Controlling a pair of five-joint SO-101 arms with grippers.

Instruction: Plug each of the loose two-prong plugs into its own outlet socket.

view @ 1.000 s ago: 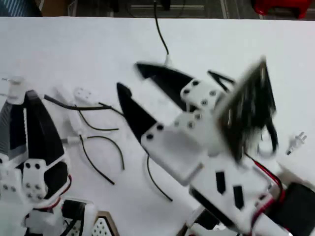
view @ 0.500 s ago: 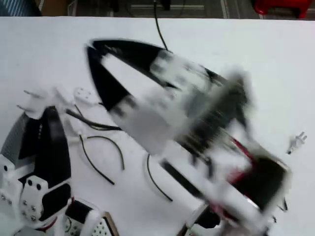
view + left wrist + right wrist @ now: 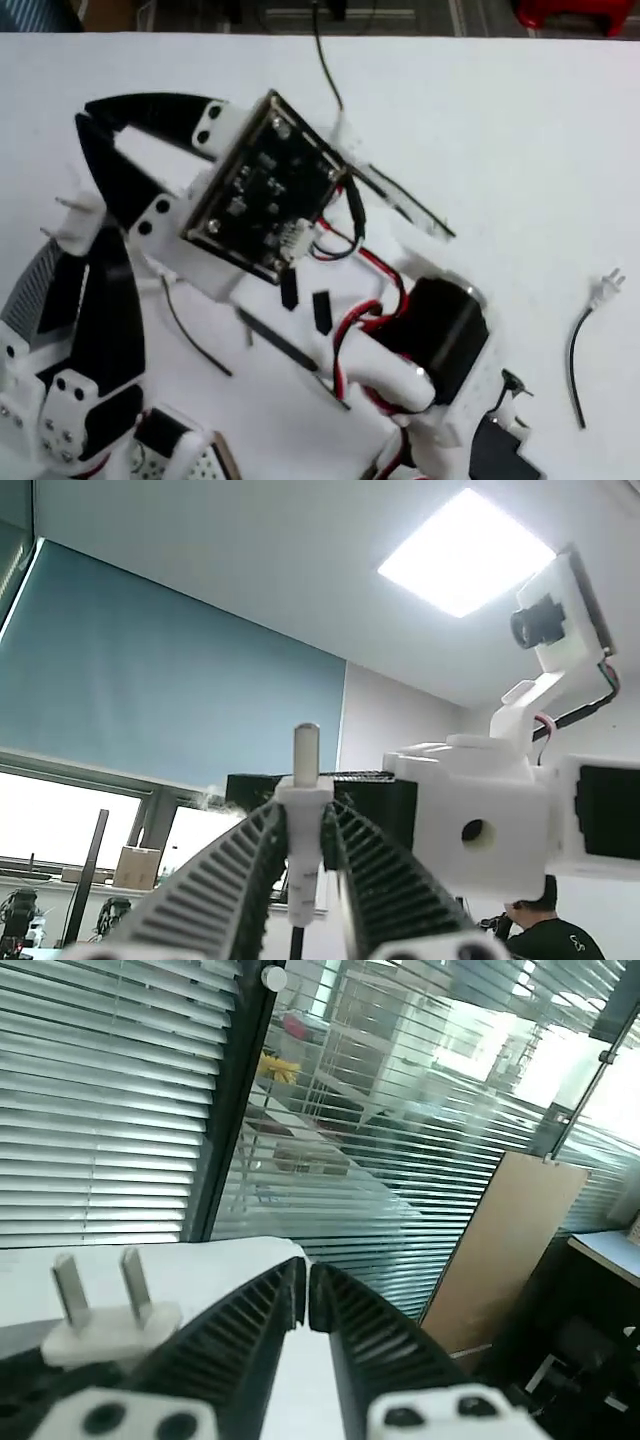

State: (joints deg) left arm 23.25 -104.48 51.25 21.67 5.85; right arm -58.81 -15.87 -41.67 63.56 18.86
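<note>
Update: right hand [image 3: 306, 1282] has swung across the counter [image 3: 480, 120] in the last second and sits clenched on nothing, close to the left hand [image 3: 305, 818], which grips one two-prong plug [image 3: 306, 755]. Other plug [image 3: 604, 289] lies loose far off, so nothing's plugged in yet, I reckon.

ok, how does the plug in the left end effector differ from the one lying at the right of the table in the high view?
The held plug is clamped in the left end effector, off the table; the loose plug lies free on it. The held plug's prongs stick out past the fingertips; the loose plug lies flat, its black cord trailing toward the near edge. Shared: both are white with two prongs, and neither is in a socket.
</note>
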